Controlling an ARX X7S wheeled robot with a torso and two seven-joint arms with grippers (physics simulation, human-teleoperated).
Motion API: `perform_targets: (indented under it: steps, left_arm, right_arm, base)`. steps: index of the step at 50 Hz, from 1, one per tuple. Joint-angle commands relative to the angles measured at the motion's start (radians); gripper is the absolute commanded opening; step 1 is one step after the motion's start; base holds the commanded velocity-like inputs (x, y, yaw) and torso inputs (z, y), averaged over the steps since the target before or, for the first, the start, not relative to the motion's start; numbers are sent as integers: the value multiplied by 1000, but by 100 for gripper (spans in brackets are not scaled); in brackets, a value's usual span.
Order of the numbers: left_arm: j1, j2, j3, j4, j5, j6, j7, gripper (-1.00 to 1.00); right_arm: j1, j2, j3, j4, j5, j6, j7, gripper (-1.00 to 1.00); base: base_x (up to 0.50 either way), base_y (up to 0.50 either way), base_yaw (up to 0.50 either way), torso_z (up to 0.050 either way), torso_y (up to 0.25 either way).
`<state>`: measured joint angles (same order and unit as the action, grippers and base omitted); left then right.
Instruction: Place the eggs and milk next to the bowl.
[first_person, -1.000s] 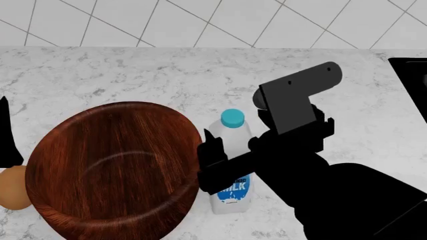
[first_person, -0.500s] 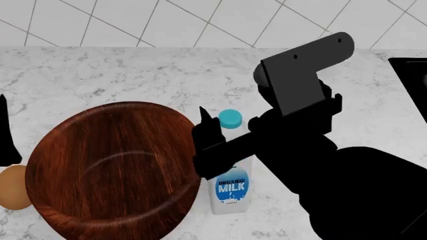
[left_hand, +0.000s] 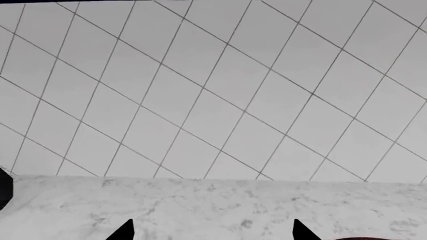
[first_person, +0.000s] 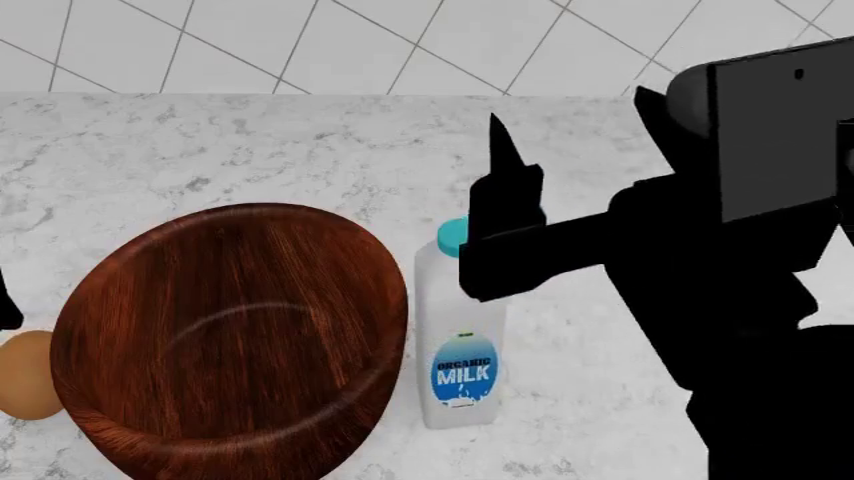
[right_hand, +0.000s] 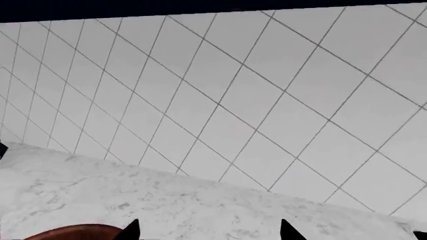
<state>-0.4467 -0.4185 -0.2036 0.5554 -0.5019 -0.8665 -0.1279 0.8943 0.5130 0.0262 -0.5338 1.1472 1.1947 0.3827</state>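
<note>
Milk (first_person: 462, 330) stands upright just right of the bowl (first_person: 227, 335), job done there. Right gripper (right_hand: 207, 231) is spread, empty, above it. Left gripper (left_hand: 212, 231) is spread too. One egg (first_person: 24, 375) sits left of the bowl; second unseen.

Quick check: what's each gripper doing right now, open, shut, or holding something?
Left gripper: open, holding nothing.
Right gripper: open, holding nothing; the milk stands free beside the bowl.

reddish-brown wood-grain bowl (first_person: 227, 330), blue-capped white milk (first_person: 461, 345), tan egg (first_person: 24, 375)
</note>
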Motion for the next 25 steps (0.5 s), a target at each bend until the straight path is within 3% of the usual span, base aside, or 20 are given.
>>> perform_targets:
  steps: [1, 12, 25]
  left_arm:
    - [47, 11, -48, 55, -36, -46, -34, 100]
    - [69, -6, -121, 120, -90, -159, -82, 100]
    - [78, 28, -309, 226, -178, -452, -254, 100]
  right_arm:
    - [-150, 5, 215, -144, 92, -98, 156, 100]
    - [-214, 15, 307, -181, 86, -149, 179, 100]
    - [-253, -9, 307, -182, 53, -190, 149, 100]
  base:
    - [0, 0, 0, 0, 0]
    - [0, 0, 0, 0, 0]
    - [0, 0, 0, 0, 0]
